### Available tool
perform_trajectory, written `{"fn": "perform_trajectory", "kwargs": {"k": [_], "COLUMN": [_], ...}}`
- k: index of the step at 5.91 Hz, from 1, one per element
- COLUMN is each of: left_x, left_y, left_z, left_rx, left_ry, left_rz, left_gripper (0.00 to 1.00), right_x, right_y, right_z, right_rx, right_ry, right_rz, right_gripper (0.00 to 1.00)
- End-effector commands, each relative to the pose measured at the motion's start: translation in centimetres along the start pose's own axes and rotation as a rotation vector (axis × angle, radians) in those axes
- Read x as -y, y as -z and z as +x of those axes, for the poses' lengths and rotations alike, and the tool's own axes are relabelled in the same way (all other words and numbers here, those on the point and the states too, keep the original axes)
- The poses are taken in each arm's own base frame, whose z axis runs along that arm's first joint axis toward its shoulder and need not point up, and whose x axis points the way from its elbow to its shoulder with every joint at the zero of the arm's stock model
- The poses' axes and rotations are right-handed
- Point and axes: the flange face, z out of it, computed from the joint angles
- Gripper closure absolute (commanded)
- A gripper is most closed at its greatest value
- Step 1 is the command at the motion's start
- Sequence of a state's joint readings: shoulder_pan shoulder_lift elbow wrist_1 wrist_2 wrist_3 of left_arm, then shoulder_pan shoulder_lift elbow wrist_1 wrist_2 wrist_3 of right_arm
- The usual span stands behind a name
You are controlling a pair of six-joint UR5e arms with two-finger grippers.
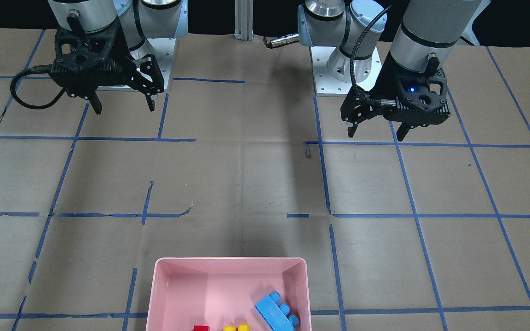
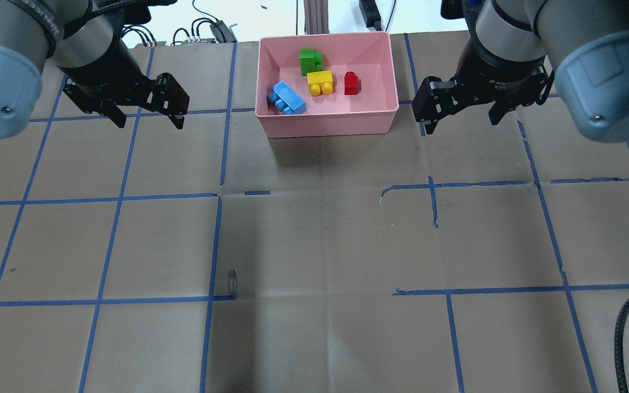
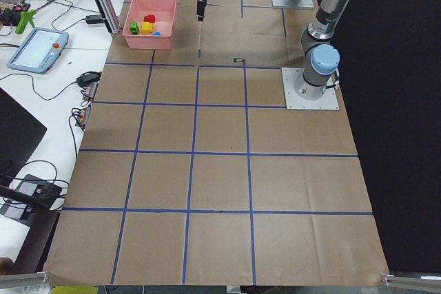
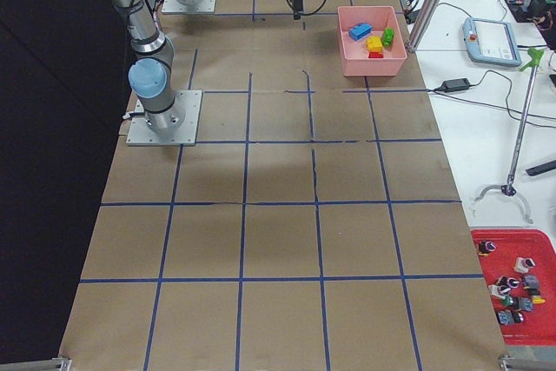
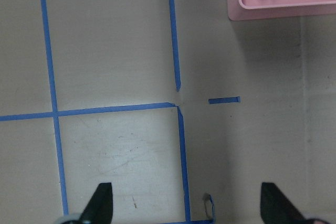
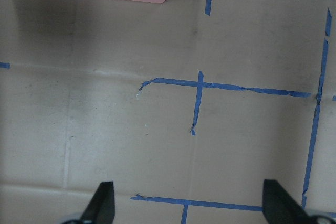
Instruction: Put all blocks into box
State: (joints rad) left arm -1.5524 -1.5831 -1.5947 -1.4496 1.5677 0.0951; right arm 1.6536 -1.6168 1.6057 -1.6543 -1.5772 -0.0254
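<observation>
The pink box (image 2: 325,126) stands at the far middle of the table. All four blocks lie inside it: green (image 2: 309,60), yellow (image 2: 320,83), red (image 2: 351,83) and light blue (image 2: 287,98). In the front-facing view the box (image 1: 230,261) shows the blue block (image 1: 276,312) and the tops of the red one (image 1: 201,328) and yellow one (image 1: 236,328). My left gripper (image 2: 149,121) hangs open and empty above the table, left of the box. My right gripper (image 2: 461,124) hangs open and empty to its right. The left wrist view shows a box corner (image 5: 283,11).
Brown paper with a blue tape grid (image 2: 216,245) covers the table. The arm bases (image 1: 343,73) stand at the robot's side. Beyond the box are a metal post (image 2: 314,16) and cables. A side bench holds a tablet (image 3: 38,49) and a red parts tray (image 4: 512,284).
</observation>
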Motion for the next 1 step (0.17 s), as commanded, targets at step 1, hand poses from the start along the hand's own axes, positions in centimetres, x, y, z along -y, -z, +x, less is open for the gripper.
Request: {"fn": "perform_trajectory", "kwargs": {"k": [1], "left_x": [-0.01], "left_y": [-0.03], "left_z": [0.0], "left_rx": [0.0], "left_ry": [0.0], "left_rz": [0.0], "left_gripper": [0.0], "right_x": [0.01], "right_y": [-0.44], "right_z": [-0.08], "right_rx": [0.001], "right_ry": [0.002], "right_rz": [-0.007], "right_gripper": [0.0]}}
